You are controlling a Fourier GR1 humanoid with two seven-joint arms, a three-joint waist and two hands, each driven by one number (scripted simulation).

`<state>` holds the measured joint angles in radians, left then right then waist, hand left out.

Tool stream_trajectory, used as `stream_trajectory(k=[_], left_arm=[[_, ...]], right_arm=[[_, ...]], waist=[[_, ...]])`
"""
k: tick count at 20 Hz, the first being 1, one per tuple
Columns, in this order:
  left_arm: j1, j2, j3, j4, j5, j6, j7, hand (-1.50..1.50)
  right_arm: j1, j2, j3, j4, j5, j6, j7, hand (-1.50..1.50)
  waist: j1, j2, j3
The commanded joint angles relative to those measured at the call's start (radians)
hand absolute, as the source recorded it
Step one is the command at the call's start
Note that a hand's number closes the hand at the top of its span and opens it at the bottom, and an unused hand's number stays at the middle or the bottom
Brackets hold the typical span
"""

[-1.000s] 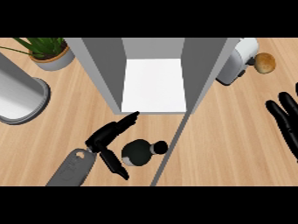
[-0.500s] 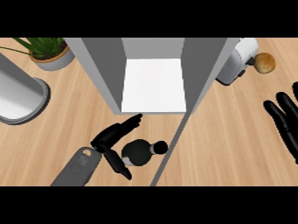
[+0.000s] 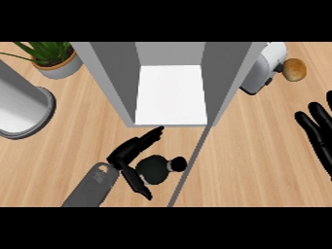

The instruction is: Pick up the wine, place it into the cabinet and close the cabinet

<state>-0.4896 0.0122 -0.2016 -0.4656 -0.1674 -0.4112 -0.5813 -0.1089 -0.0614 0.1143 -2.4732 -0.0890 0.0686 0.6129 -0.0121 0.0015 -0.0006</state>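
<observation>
fingers spread and not yet curled, the left hand (image 3: 131, 154) brackets the wine (image 3: 156, 168), a dark bottle seen from above standing on the counter (image 3: 262, 146) just in front of the open cabinet (image 3: 170, 92). one finger reaches forward along the bottle's far side toward the cabinet's front edge while the thumb hangs at its near side; whether either touches the glass cannot be told. the step in hand looks like the grasp itself: the bottle is still on the counter, nothing lifted. the next move calls for closing round the bottle, raising it and carrying it forward onto the white floor of the cabinet. the open door (image 3: 191, 165), seen edge-on as a thin line just right of the bottle, stands close and could be knocked on the lift. the right hand (image 3: 330, 138) rests open, fingers up, at the view's right edge. farther off sit a potted plant (image 3: 52, 57), a large grey cylinder (image 3: 10, 104), a white appliance (image 3: 263, 68) and a brown round thing (image 3: 295, 69).
</observation>
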Motion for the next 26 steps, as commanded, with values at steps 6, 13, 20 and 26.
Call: stream_trajectory(k=[6, 13, 20, 26], left_arm=[[0.045, -0.012, -0.096, -0.114, 0.182, 0.031, 0.104, 1.50], [-0.035, -0.012, -0.235, -0.022, 0.346, 0.044, 0.106, 1.50], [0.057, 0.171, 0.250, -0.004, 0.617, 0.008, -0.110, 1.50], [0.001, 0.191, 0.319, 0.089, 0.654, -0.061, -0.149, 1.50]], right_arm=[[0.085, 0.008, -0.022, -0.067, -0.073, 0.029, -0.013, -1.50], [0.021, 0.022, 0.041, -0.081, -0.034, 0.011, 0.056, -1.50], [0.038, 0.025, -0.002, -0.026, -0.020, 0.017, -0.017, -1.50], [0.045, 0.009, -0.010, -0.031, -0.055, 0.050, -0.020, -1.50]], waist=[[0.003, -0.003, 0.001], [-0.013, 0.001, -0.001], [0.030, 0.001, -0.001], [-0.002, 0.002, -0.001]])
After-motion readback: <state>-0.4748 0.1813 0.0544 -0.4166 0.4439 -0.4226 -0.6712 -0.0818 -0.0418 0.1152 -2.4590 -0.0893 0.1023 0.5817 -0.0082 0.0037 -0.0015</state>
